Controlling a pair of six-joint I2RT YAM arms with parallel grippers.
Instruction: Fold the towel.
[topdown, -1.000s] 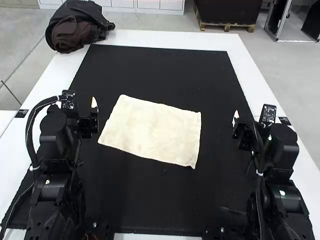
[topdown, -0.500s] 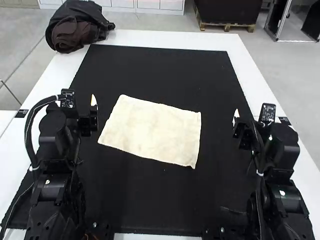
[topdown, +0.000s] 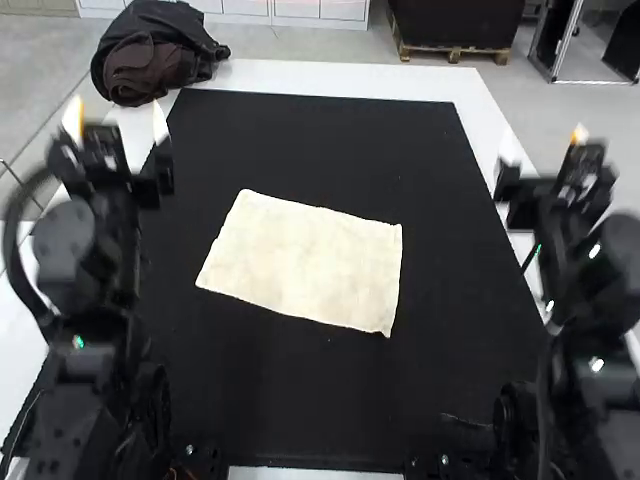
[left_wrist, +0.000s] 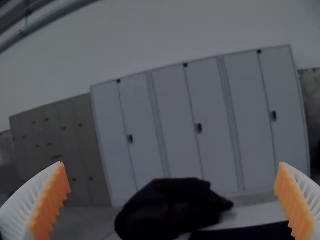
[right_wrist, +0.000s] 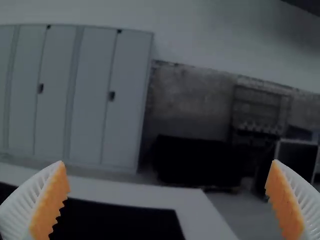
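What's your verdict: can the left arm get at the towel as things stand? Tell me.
Probably yes: the left tool is open and holds nothing, and the towel lies flat on the black mat with nothing on top or in between.

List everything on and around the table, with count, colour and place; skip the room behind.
towel: one, cream, lying flat on the mat
mat: one, black, on the table
table: one, white, under the mat
bundle: one, black and brown, at the table's far left corner
left arm: one, black, at the left
right arm: one, black, at the right
grippers: two, white fingers with orange pads, left and right, both open
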